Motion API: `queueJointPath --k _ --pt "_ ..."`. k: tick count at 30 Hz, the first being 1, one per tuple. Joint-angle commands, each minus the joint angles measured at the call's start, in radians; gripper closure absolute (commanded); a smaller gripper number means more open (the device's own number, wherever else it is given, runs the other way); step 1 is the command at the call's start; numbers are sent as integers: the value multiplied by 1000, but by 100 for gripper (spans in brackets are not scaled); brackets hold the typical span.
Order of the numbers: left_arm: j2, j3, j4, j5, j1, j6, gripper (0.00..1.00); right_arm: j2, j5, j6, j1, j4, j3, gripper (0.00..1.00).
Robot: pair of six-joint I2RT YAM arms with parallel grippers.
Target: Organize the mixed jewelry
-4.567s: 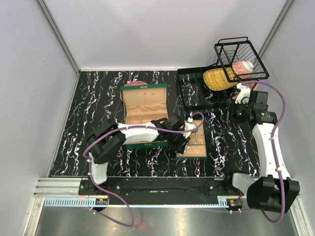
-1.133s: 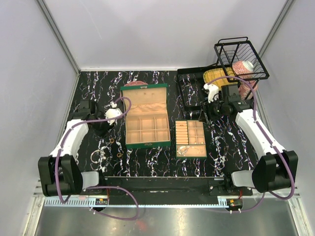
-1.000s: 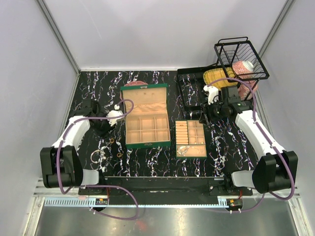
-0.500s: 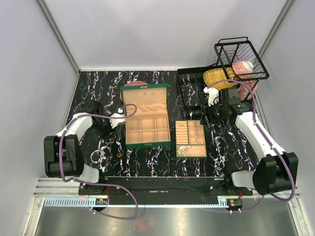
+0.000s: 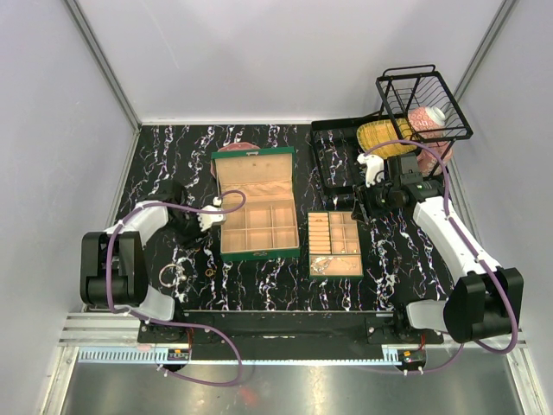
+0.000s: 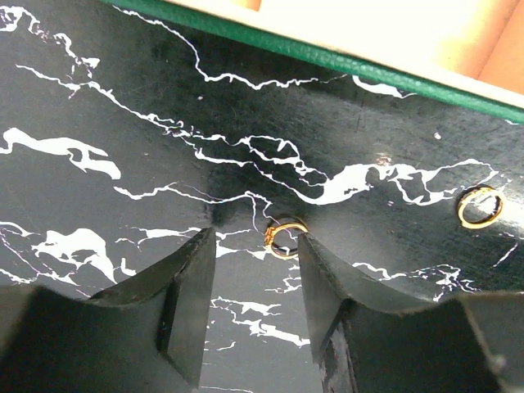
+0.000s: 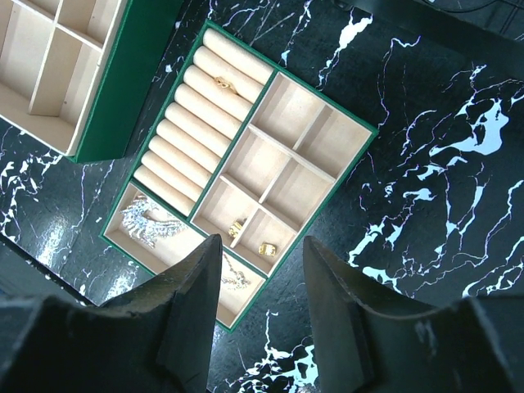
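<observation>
In the left wrist view my left gripper (image 6: 255,246) is open and low over the black marble table. A small gold ring (image 6: 286,238) lies on the table just ahead of the fingertips, close to the right one. A second gold ring (image 6: 479,205) lies further right. In the top view the left gripper (image 5: 194,229) is just left of the green box (image 5: 257,207). A silver bangle hoop with chain (image 5: 171,277) and a gold ring (image 5: 210,272) lie nearer the front. My right gripper (image 7: 262,246) is open and empty above the small tan tray (image 7: 323,192), which holds a silvery chain (image 7: 151,221) and gold pieces (image 7: 268,248).
The green box's edge (image 6: 327,57) runs along the top of the left wrist view. A black wire rack (image 5: 346,160) and a tilted wire basket (image 5: 423,104) with a yellow item stand at the back right. White walls enclose the table.
The left arm left the small tray and went to the left side. In the last second its gripper slid right, toward the box and the rings. Before that the right gripper moved left, toward the small tray.
</observation>
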Motion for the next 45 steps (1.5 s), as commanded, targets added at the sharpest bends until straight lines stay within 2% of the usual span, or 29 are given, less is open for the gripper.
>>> queueJointPath --k 1,17,18,27,31,32,35,45 --pt "9 -12 45 -10 -13 23 53 -7 10 -5 8 35 -5 50" --pt "15 -64 93 -68 -13 29 60 -20 13 -2 8 35 -11 50" --pt "14 -66 93 -70 -13 29 64 -18 13 0 7 35 -9 50" --pt "8 -95 134 -90 -13 -1 77 -15 23 0 8 32 1 50" --pt "0 -94 134 -90 -13 -15 88 -11 24 0 8 24 14 51" --pt "-3 -94 134 -88 -13 -20 93 -12 23 1 8 21 20 51" --pt "-31 -88 129 -73 -13 -43 100 -12 21 -2 7 12 31 51" --pt "-233 14 33 84 -12 -211 100 -6 -34 6 7 -39 118 50"
